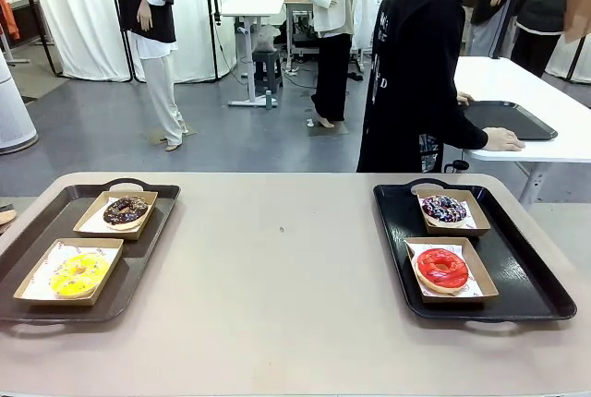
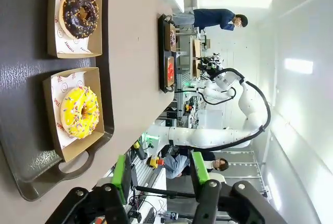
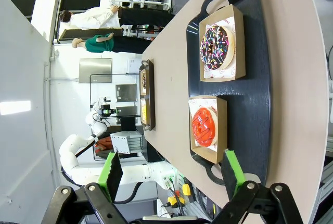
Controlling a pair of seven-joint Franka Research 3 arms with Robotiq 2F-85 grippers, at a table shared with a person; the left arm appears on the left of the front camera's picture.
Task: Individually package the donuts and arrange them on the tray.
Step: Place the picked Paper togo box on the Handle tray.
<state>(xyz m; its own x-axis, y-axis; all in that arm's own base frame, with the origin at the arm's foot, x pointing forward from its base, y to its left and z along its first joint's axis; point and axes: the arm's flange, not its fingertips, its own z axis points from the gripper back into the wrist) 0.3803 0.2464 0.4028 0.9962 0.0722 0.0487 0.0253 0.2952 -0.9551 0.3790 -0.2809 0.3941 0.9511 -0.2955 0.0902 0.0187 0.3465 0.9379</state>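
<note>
Four donuts each lie in their own brown paper boat, two per tray. On the dark brown tray [image 1: 157, 231] at the left are a chocolate donut [image 1: 125, 210] at the back and a yellow donut [image 1: 78, 273] in front. The black tray [image 1: 526, 277] at the right holds a dark sprinkled donut [image 1: 444, 209] and a red donut [image 1: 442, 269]. My left gripper [image 2: 159, 174] hangs open and empty, off the tray's end beyond the yellow donut [image 2: 79, 112]. My right gripper [image 3: 171, 174] is open wide and empty, back from the red donut [image 3: 204, 126].
A broad bare strip of beige table [image 1: 277, 268] runs between the two trays. A person in black [image 1: 416, 65] stands beyond the far edge, one hand [image 1: 503, 141] on a white side table with another dark tray [image 1: 508, 118].
</note>
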